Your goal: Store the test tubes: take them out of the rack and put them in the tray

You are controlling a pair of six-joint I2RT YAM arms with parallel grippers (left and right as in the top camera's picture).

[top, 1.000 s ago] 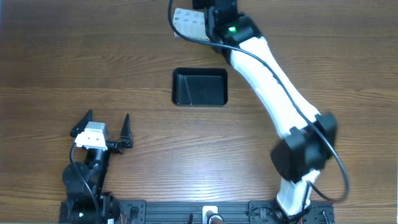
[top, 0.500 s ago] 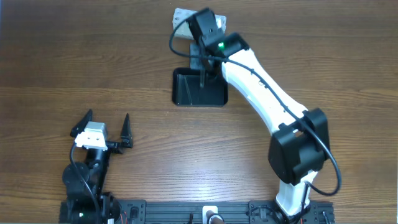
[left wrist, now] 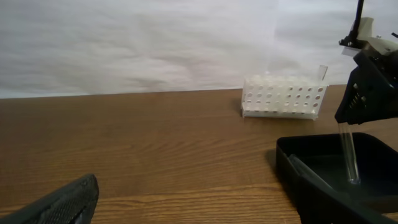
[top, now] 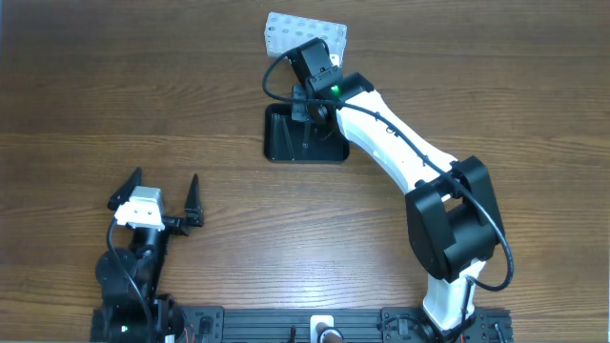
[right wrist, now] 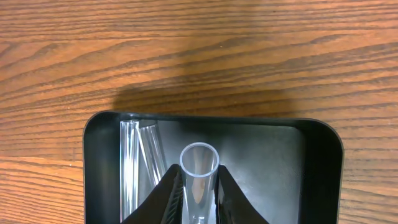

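Observation:
My right gripper (top: 308, 112) hangs over the black tray (top: 272, 143), shut on a clear test tube (right wrist: 199, 167) held upright, its lower end down inside the tray. In the left wrist view the held tube (left wrist: 349, 152) reaches close to the tray floor. At least two clear tubes (right wrist: 135, 155) lie along one side wall of the tray (right wrist: 320, 162). The white rack (top: 286, 29) stands just beyond the tray, with one tube (left wrist: 323, 71) sticking up from its end. My left gripper (top: 162, 189) rests open near the table's front left, holding nothing.
Bare wooden tabletop surrounds the tray and the rack (left wrist: 283, 96). A white wall stands behind the table's far edge. The right arm's white link (top: 400, 152) crosses the table diagonally from its base at the front right.
The right arm swung from over the rack toward me to the tray, carrying the tube, and has lowered it into the tray. The left arm has not moved.

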